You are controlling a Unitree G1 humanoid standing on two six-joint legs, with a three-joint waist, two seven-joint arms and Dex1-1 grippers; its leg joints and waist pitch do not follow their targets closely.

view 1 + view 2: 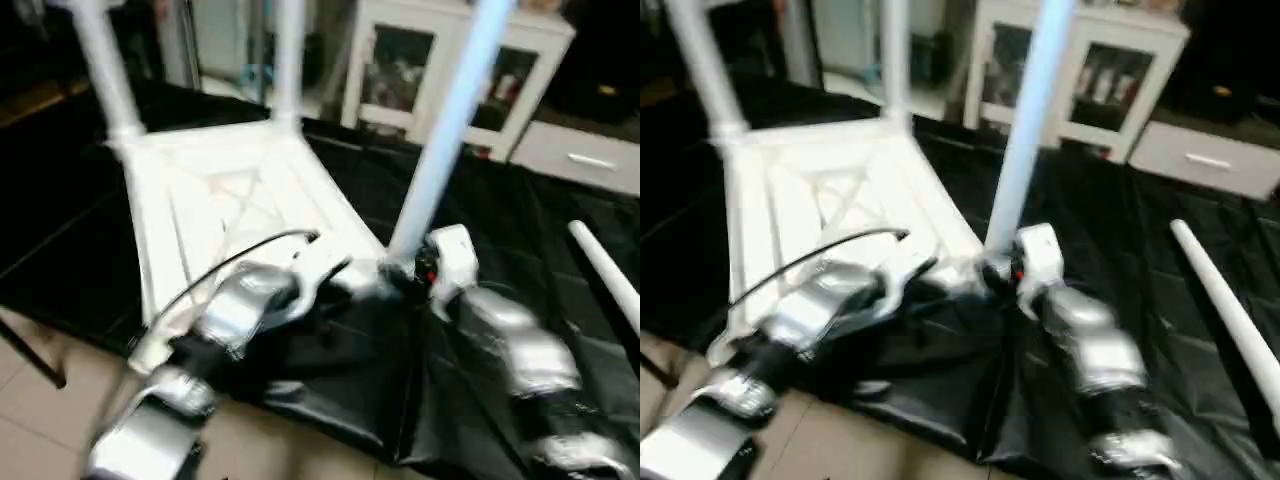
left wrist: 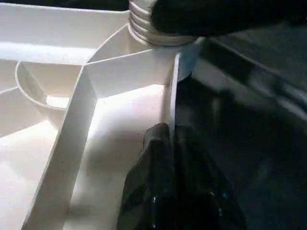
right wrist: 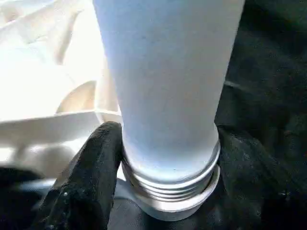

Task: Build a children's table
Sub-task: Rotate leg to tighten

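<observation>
The right gripper (image 3: 163, 167) is clasping the upright leg (image 1: 450, 130) at its threaded base in the tabletop (image 1: 230, 190) corner socket; the left gripper (image 2: 168, 158), pinched shut, is bracing the adjoining rim.

A black cloth (image 1: 480, 260) is lying spread over the work surface, creased and glossy, its near edge hanging toward the tiled floor (image 1: 40, 430) at seven o'clock. At one o'clock a white cabinet (image 1: 440, 70) with dark glass doors is standing beyond the cloth. A low white drawer unit (image 1: 590, 155) is sitting at two o'clock.
</observation>
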